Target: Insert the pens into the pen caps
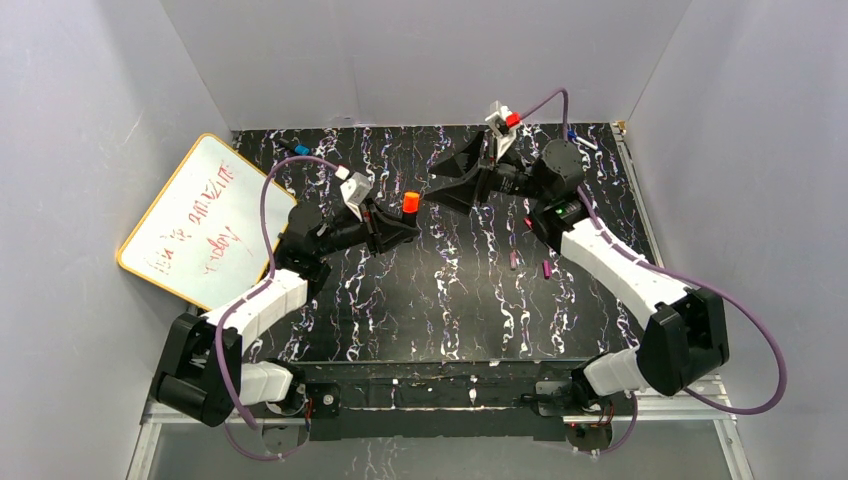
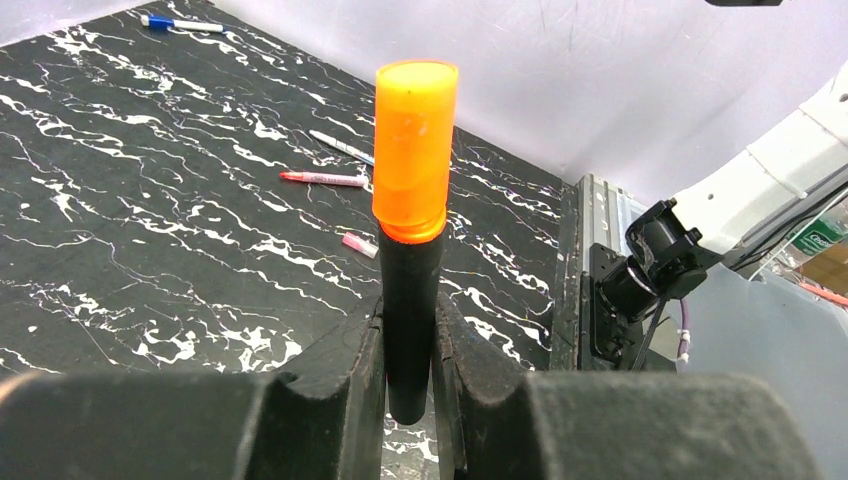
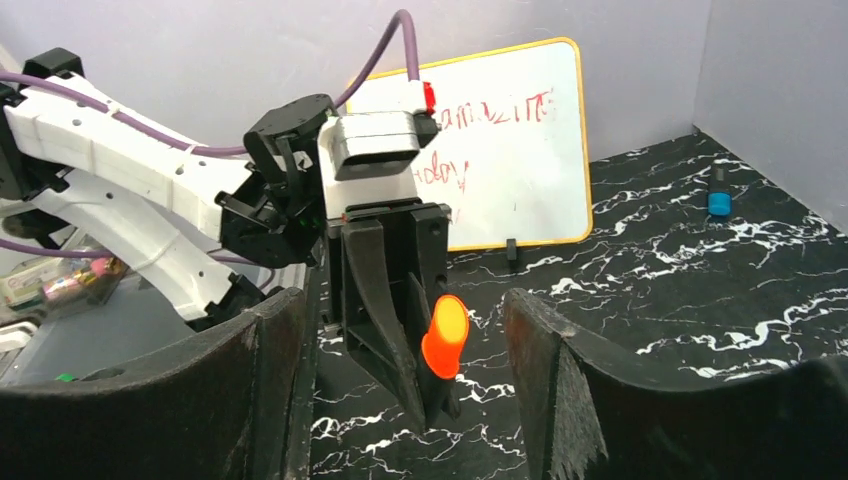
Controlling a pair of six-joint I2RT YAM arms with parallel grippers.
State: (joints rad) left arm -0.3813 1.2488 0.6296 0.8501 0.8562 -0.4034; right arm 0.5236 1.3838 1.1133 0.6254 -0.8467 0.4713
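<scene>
Black pen (image 2: 408,330) pinched in left fingers (image 2: 335,400), long axis across them, orange cap (image 2: 415,150) end pointing toward spread right fingers (image 3: 560,390).

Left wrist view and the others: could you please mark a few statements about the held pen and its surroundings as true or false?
1. The left gripper is shut on the slim black pen. True.
2. The orange tube-shaped plastic cap is off the pen. False: it sits on the pen's upper end.
3. The right gripper also grips the pen. False: its fingers are spread wide and touch nothing.
4. A yellow-framed whiteboard with red writing stands at the left of the black marbled table. True.
</scene>
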